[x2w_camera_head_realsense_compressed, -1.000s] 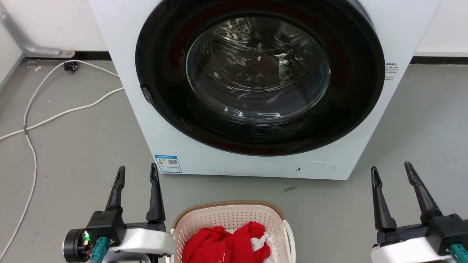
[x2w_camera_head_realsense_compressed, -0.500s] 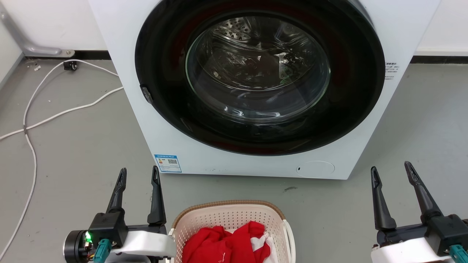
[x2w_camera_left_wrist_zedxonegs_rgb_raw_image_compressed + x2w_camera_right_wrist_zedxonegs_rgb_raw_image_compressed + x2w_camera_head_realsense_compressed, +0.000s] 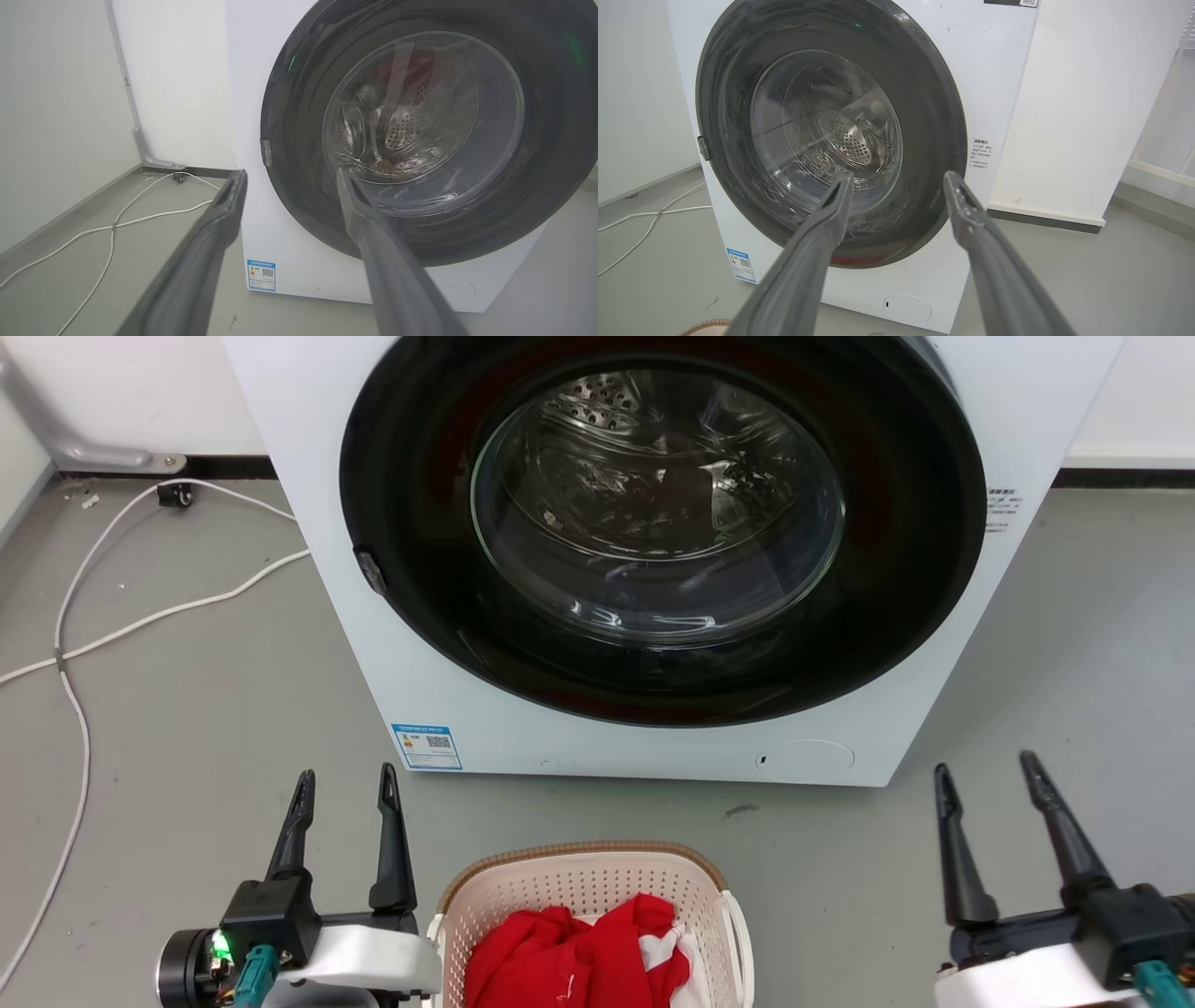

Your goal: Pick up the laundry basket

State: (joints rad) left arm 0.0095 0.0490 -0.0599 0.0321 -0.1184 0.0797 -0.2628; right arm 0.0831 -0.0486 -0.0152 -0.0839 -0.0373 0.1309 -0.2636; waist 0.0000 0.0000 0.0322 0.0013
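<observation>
The laundry basket [image 3: 588, 882], cream perforated plastic with a brown woven-look rim, sits on the floor at the bottom centre of the head view, holding red and white cloth. A sliver of its rim [image 3: 706, 325] shows in the right wrist view. My left gripper [image 3: 345, 782] hovers just left of the basket, open and empty, with its white wrist close to the basket's left side. Far to the basket's right, my right gripper [image 3: 985, 773] is open and empty too. In the wrist views the left gripper [image 3: 290, 175] and right gripper [image 3: 899, 177] point at the washing machine.
A white washing machine [image 3: 448, 709] with a closed round dark glass door [image 3: 658, 513] stands right behind the basket. White cables [image 3: 140, 616] trail over the grey floor at left. A white wall panel [image 3: 1087, 116] stands to the machine's right.
The whole head picture has shifted slightly, so the camera has moved. Both grippers stay open on either side of the basket; the left one looks barely shifted.
</observation>
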